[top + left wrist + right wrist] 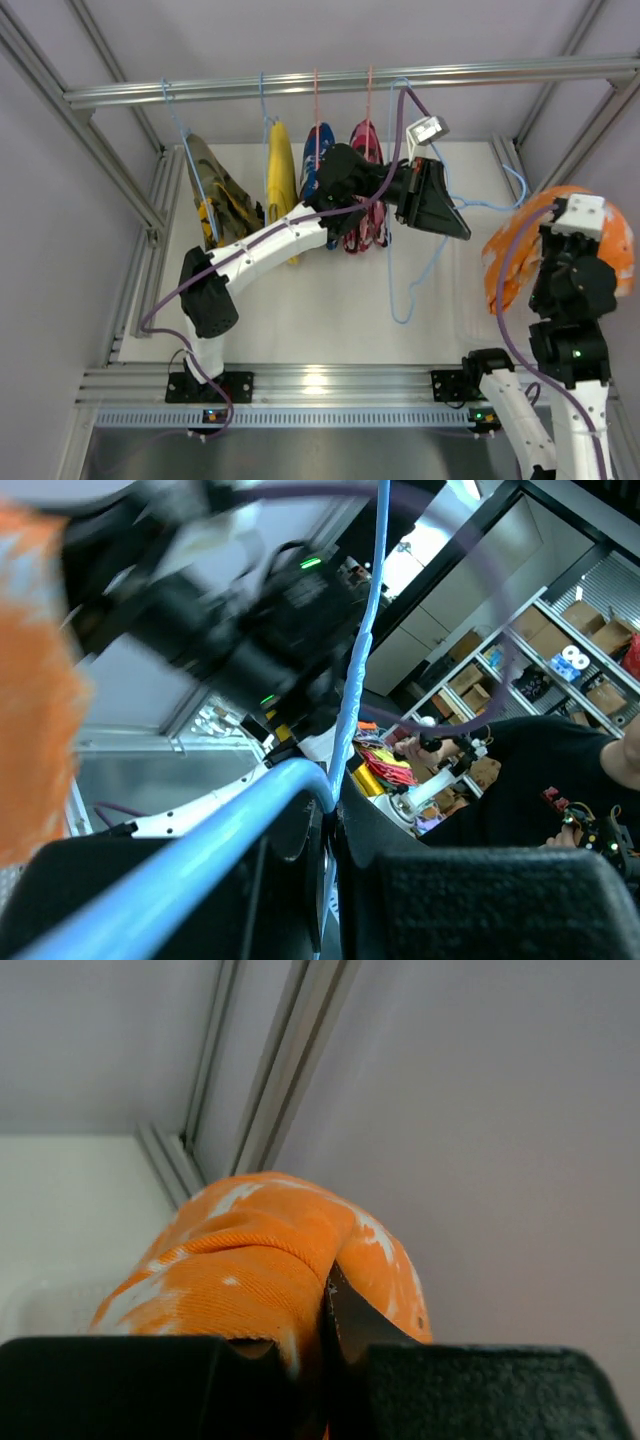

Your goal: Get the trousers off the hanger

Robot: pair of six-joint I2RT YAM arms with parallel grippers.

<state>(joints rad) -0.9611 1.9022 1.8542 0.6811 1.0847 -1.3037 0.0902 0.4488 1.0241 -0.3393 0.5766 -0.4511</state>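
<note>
Trousers (250,1260) bunch orange in the right claw (325,1345), clenched on them at the far right, while the left claw (330,840) pinches the light-blue hanger (357,670) above the worktop (300,320), so brace the wire and draw the cloth steadily sideways.

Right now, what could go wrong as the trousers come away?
The right claw pinches only a fold of the orange trousers, so they may slip out. The blue hanger, clamped in the left claw, has wire reaching close to the trousers in the top view and might snag them.
</note>
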